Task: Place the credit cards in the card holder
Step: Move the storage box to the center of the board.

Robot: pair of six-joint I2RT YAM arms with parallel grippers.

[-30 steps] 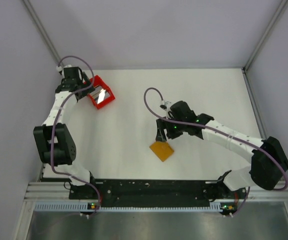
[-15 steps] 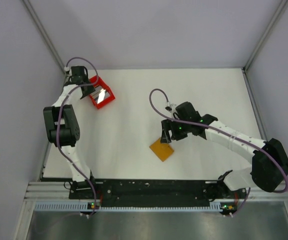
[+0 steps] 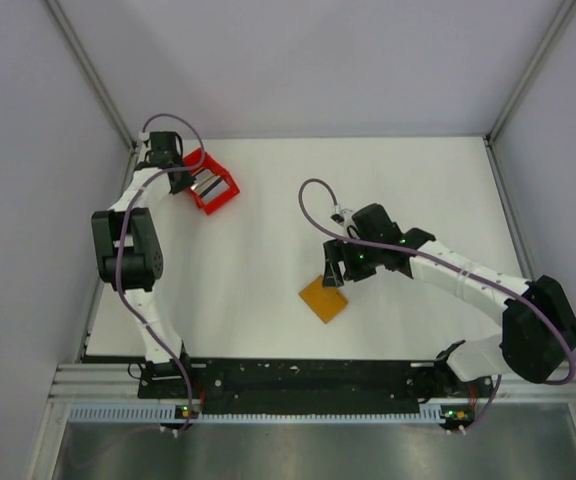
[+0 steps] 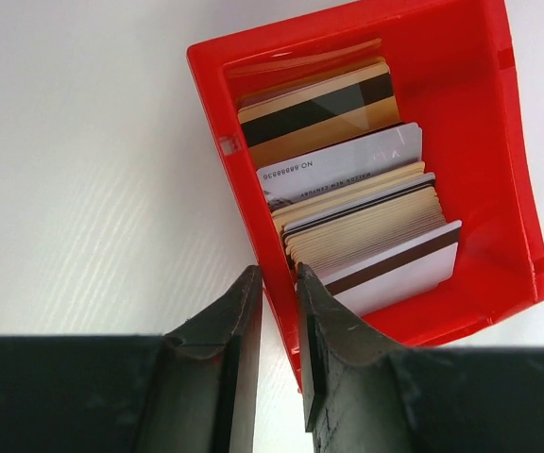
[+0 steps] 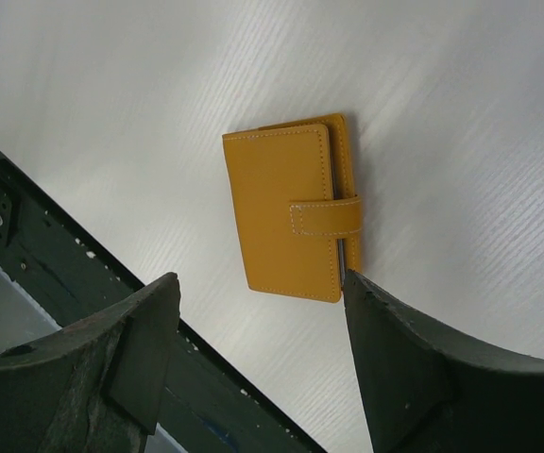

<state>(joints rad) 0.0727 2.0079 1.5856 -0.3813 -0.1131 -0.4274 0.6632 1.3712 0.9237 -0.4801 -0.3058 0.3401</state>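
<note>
**A:** Where are the credit cards (image 4: pixel 348 203)?

**B:** They are packed on edge in the red tray (image 4: pixel 499 189) at the far left of the table (image 3: pixel 268 240). They lean like a fanned deck. The farthest is tan with a dark stripe. Next comes a grey-white one with a printed number, then a run of cream edges. The nearest is white with a dark brown stripe.

**A:** And the card holder (image 5: pixel 281 212)?

**B:** It lies flat on the table towards the near edge, well apart from the tray. It is orange and leather-like with pale stitching round the border. A strap (image 5: pixel 327 217) crosses one long edge and keeps it closed.

**A:** What about the left gripper (image 4: pixel 277 274)?

**B:** Its jaws are drawn narrow and straddle the tray's near wall, one finger outside and one inside beside the nearest card. A sliver of table shows between the outer finger and the wall. I cannot tell whether it pinches the wall.

**A:** The right gripper (image 5: pixel 261 283)?

**B:** It is spread wide above the card holder and holds nothing. In the wrist view one fingertip sits just beside the holder's corner below the strap.
</note>
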